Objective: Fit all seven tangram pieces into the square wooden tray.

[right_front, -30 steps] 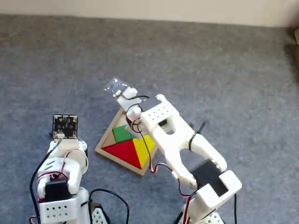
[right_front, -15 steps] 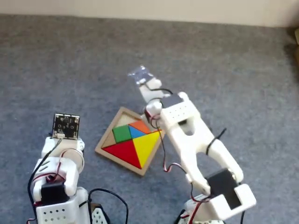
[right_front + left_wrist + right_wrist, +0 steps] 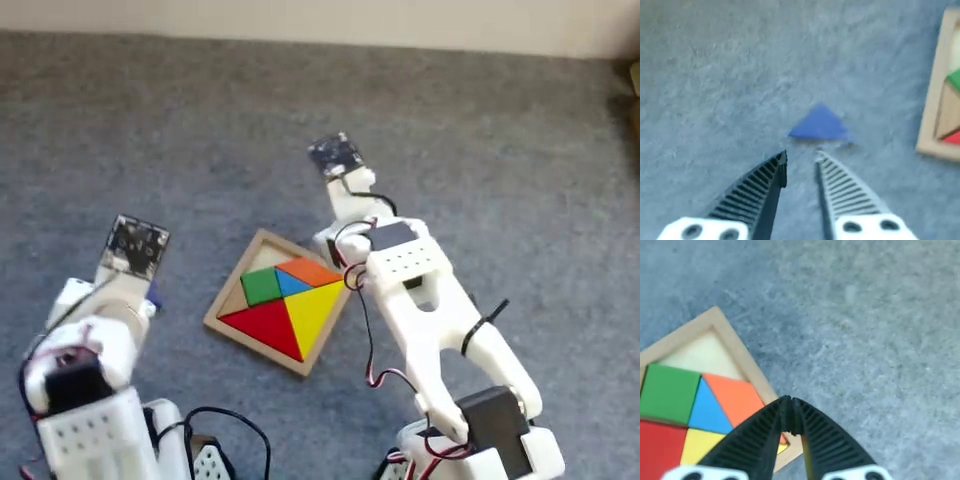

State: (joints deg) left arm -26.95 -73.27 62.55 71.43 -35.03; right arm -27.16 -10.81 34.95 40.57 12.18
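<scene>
The left gripper (image 3: 801, 159) is empty, its two ribbed fingers parted by a narrow gap, tips low over the grey carpet (image 3: 480, 120). Just beyond those tips lies the blue triangle (image 3: 819, 125), flat on the pile and apart from the fingers. In the high view this puts arm and piece at about 9 o'clock from the wooden tray (image 3: 224, 303).

The tray holds five pieces: green square (image 3: 260, 286), orange piece (image 3: 308, 270), light blue triangle (image 3: 290, 284), yellow triangle (image 3: 312, 310) and red triangle (image 3: 265, 325). Bare wood shows at its 12 o'clock corner and along its 9 o'clock side.

The right gripper (image 3: 791, 407) is pinched closed on nothing, poised over the tray rim at roughly 1 to 2 o'clock.

The step in hand looks like picking up the blue triangle. The present gap seems too narrow to span it, so the fingers should spread wider first. Then they should come down with one tip on each side and press a little into the pile, so they catch the thin edges rather than skate over the top. Closing on a flat side and the opposite corner risks the piece squirting out, so a squarer bite across two sides should hold better. From there the carry runs toward 3 o'clock, with the wrist turned so the triangle's long side matches the chosen gap
</scene>
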